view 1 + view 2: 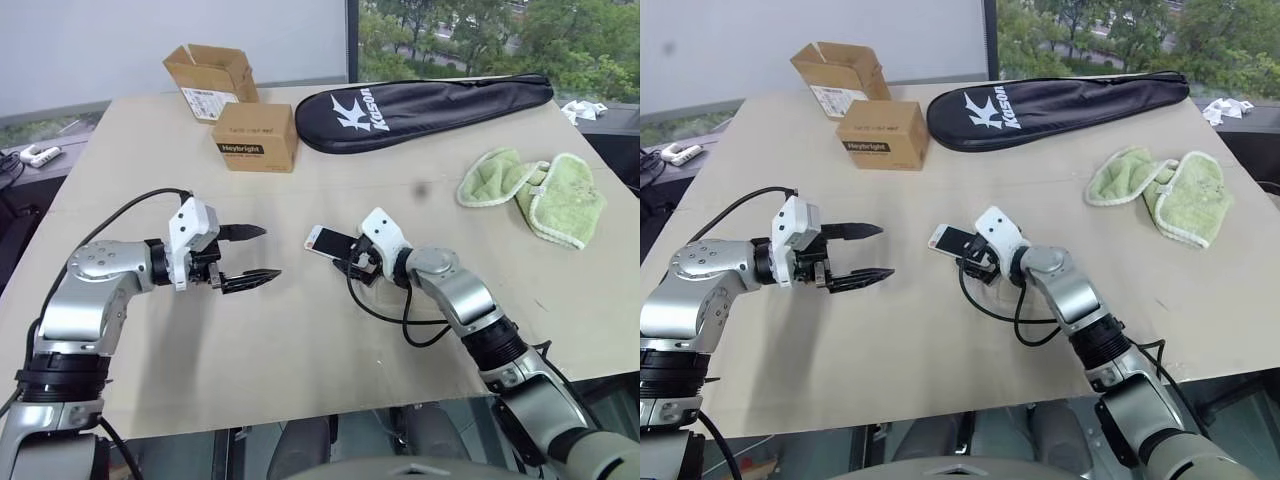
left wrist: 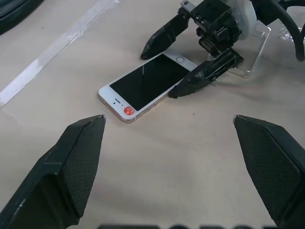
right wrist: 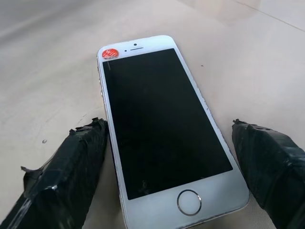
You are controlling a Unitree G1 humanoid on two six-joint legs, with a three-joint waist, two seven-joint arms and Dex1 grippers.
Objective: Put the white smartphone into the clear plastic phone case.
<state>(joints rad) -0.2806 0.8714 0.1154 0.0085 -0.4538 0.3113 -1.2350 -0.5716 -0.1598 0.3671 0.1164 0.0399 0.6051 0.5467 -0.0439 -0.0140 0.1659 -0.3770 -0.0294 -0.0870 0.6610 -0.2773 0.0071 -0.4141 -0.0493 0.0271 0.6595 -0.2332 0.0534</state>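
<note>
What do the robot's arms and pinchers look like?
Both arms are shiny silver metal with black joints and ribbed black bands. Each ends in a white boxy wrist block. The left gripper and the right gripper each have two pointed black fingers. A thin black cable loops along each arm.

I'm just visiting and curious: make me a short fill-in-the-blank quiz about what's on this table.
The white smartphone lies with its screen facing ____.
A small round sticker on the phone's bezel is ____.
The right gripper has one finger on each ____ of the phone.
The fuzzy cloth is ____.

Missing words: up; red; side; green
</note>
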